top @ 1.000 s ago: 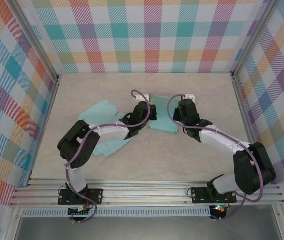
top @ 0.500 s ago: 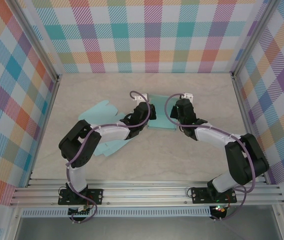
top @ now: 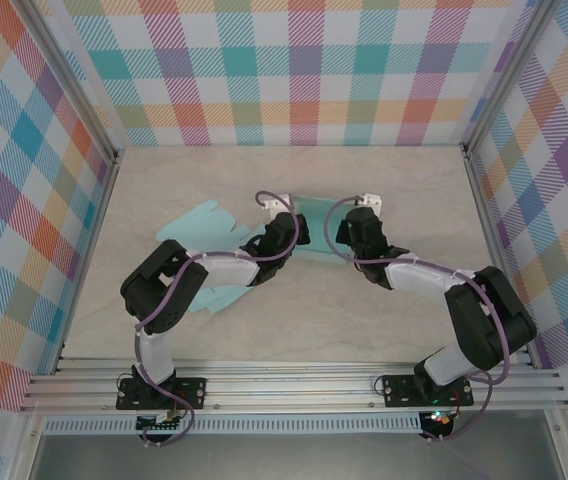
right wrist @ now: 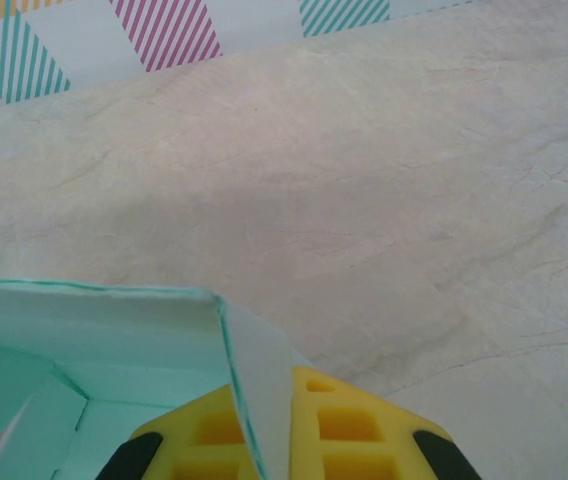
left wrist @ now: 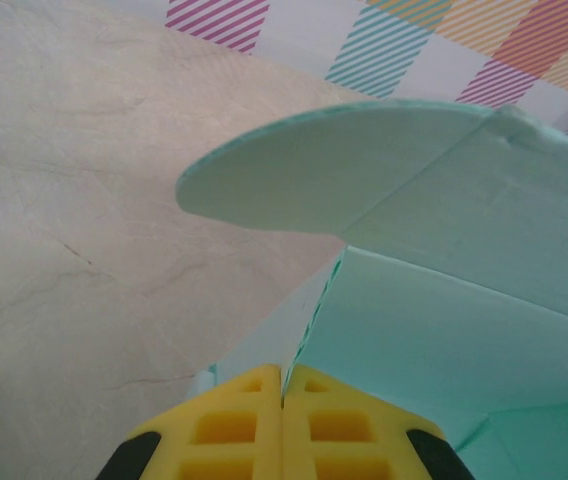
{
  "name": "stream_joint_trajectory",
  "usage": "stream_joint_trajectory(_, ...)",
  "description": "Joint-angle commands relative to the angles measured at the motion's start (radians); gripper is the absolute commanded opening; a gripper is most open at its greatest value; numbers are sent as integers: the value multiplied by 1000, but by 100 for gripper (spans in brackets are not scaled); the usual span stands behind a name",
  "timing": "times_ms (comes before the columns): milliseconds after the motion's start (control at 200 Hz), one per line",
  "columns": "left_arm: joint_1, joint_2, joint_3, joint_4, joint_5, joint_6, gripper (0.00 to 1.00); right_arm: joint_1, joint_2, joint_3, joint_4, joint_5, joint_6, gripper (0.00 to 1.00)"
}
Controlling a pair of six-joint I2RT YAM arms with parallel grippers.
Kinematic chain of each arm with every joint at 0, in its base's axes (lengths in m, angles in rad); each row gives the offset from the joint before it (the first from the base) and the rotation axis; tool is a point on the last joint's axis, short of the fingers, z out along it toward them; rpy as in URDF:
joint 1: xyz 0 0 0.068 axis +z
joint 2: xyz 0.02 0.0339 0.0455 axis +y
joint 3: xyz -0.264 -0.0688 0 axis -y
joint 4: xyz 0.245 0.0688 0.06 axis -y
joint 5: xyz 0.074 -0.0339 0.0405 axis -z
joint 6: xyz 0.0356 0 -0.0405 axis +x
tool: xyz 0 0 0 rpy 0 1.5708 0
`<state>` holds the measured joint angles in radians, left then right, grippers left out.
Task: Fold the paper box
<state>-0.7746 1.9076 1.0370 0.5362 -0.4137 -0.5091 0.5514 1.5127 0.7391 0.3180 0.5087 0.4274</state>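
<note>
Paper box point(top: 319, 218): sat in the upper middle of the top view, between the two arm tips, half formed with its walls raised off the desk point(top: 384, 330)
Left hand point(left wrist: 282, 385): closed, its yellow fingers point(left wrist: 234, 430) pressed together at the bottom centre of the left wrist view, apparently pinching a thin teal wall
Rounded flap point(left wrist: 334, 180): stood loose across the middle of the left wrist view, not tucked
Right hand point(right wrist: 261, 400): clamped on a box wall, whose paper edge ran down between its fingers in the lower middle of the right wrist view
Spare sheets point(top: 202, 222): flat teal cut-outs lay left of centre in the top view, partly under the left arm
Step, as judged: both hands held opposite walls to square the box; the flaps were not yet closed
Risk, tearing: pulling the hands apart could rip or crease the thin card at either pinch
Risk, slipping: a shallow grip on an edge could let a wall spring flat
Risk, collision: the two wrists were near each other, so a turn inward could knock them together
</note>
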Motion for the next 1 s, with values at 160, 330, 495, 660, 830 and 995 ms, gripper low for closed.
stream_joint_trajectory(160, -12, 27, -68, -4, -14, -51, 0, 63, -8, -50, 42, 62, 66, 6)
stream_joint_trajectory(330, -11, 7, -119, 14, -5, -51, 0, 72, -20, -101, 59, 72, 93, 6)
stream_joint_trajectory(495, -12, -16, -185, 58, 27, -55, 0, 95, -26, -169, 99, 74, 99, 6)
stream_joint_trajectory(660, -13, -32, -239, 92, 58, -58, 9, 123, -26, -227, 135, 105, 99, 6)
stream_joint_trajectory(830, -16, -53, -297, 114, 62, -56, 21, 135, -26, -278, 173, 123, 102, 8)
stream_joint_trajectory(995, -24, -83, -351, 141, 64, -41, 34, 146, -41, -300, 167, 143, 94, 11)
